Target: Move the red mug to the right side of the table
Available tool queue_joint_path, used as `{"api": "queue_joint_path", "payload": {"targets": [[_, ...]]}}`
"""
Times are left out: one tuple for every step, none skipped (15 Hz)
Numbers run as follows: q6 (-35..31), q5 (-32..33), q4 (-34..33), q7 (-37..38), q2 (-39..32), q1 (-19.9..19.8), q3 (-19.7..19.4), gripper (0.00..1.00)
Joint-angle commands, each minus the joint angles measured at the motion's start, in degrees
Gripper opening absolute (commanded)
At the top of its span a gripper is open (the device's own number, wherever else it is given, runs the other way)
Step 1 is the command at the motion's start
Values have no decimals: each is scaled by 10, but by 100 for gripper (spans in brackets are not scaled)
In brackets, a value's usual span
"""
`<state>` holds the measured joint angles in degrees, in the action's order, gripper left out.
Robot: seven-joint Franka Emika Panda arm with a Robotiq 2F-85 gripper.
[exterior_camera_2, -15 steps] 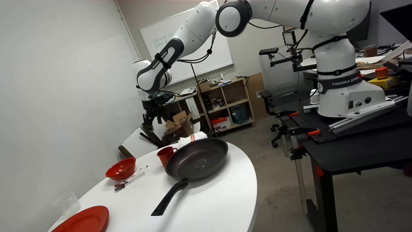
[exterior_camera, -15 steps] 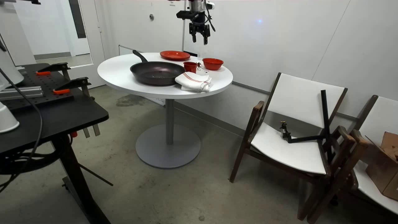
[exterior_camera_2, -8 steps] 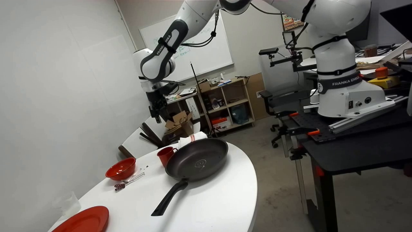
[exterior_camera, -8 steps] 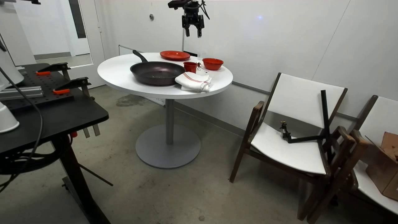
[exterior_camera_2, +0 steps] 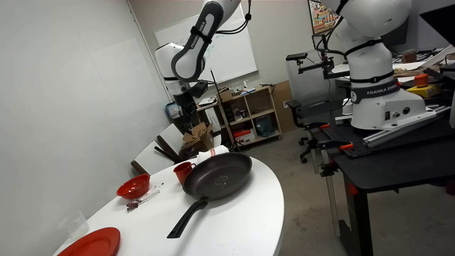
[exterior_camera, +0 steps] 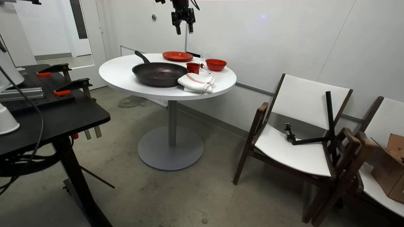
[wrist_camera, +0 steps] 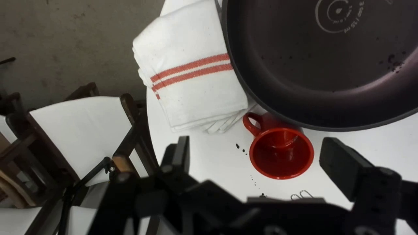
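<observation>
In an exterior view my gripper (exterior_camera: 185, 31) hangs high above the table (exterior_camera: 116, 73), its fingers (exterior_camera: 191, 28) pointing down and spread apart. The red mug (exterior_camera: 193, 68) stands upright on the table, between the black frying pan (exterior_camera: 159, 75) and the red bowl (exterior_camera: 216, 65), with a folded white dish towel (exterior_camera: 196, 83) in front of it. The red plate (exterior_camera: 177, 56) lies farther back.

In an exterior view my white arm (exterior_camera_2: 186, 62) slopes down from the top edge. The gripper is a dark shape before a cardboard box (exterior_camera_2: 199, 139), and there I cannot make out its fingers. I see the red mug just beside the pan's rim, its handle turned toward the towel; a wire utensil (exterior_camera_2: 132, 205) lies next to the bowl.

In the wrist view my fingers stand wide apart, and the red mug shows in the gap between them, mouth up, closer to the finger on the view's right. The pan's rim covers part of its wall; I cannot tell whether the two touch. A few dark specks (wrist_camera: 237, 146) lie beside it.
</observation>
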<state>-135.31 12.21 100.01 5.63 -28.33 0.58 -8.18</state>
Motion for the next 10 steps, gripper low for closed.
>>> {"api": "queue_joint_path", "payload": {"targets": [[-49, 46, 139, 41, 91, 16, -12, 100], [-57, 55, 162, 50, 104, 17, -12, 100], [-67, 68, 184, 58, 117, 17, -14, 100], [-80, 77, 205, 63, 129, 15, -14, 100], [-48, 51, 138, 39, 82, 3, -1, 100], [-57, 58, 160, 45, 94, 3, -1, 100], [-63, 61, 174, 46, 104, 3, -2, 100], [-65, 62, 183, 46, 110, 2, -1, 100], [-66, 62, 186, 46, 113, 2, -1, 100], [-66, 62, 187, 46, 115, 2, -1, 100]]}}
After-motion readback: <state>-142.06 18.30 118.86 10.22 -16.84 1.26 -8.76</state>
